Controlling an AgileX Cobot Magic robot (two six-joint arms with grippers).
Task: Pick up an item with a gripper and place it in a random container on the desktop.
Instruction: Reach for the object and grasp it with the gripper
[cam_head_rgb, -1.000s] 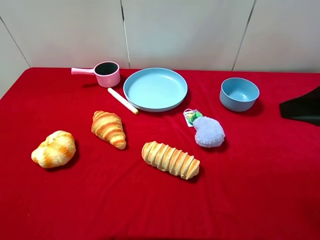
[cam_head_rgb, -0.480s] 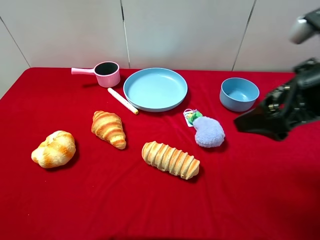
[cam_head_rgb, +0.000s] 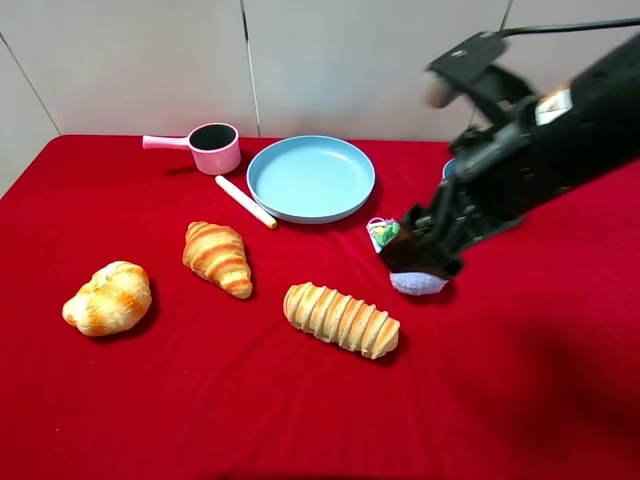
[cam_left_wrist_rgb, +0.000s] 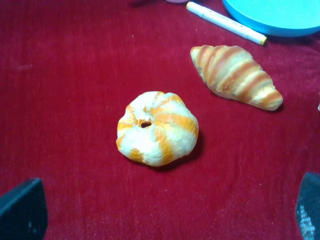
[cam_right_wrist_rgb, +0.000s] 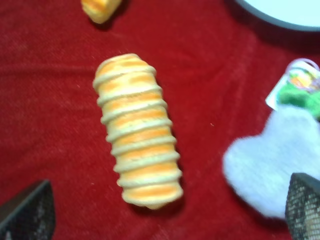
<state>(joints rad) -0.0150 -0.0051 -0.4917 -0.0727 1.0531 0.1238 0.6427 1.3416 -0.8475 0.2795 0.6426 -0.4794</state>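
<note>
The long ridged bread loaf (cam_head_rgb: 341, 320) lies on the red cloth at front centre; in the right wrist view it (cam_right_wrist_rgb: 138, 131) sits just ahead of my fingers. My right gripper (cam_head_rgb: 420, 255) hangs open and empty over the fluffy toy, right of the loaf; its fingertips (cam_right_wrist_rgb: 27, 210) are spread wide. The wide light blue plate (cam_head_rgb: 310, 178) stands empty at back centre. My left gripper (cam_left_wrist_rgb: 165, 215) is open and empty, with only its fingertips (cam_left_wrist_rgb: 22, 210) showing; it is out of the high view.
A croissant (cam_head_rgb: 217, 257) and a round bun (cam_head_rgb: 108, 297) lie at left. A pink handled pot (cam_head_rgb: 212, 147) and a white marker (cam_head_rgb: 246, 201) are by the plate. A pale fluffy toy (cam_head_rgb: 418, 284) with a tag (cam_head_rgb: 380, 233) lies under my right gripper.
My right arm has swung in from the right edge toward the middle and now hangs over the fluffy toy, hiding most of the small blue bowl. No object has moved.
</note>
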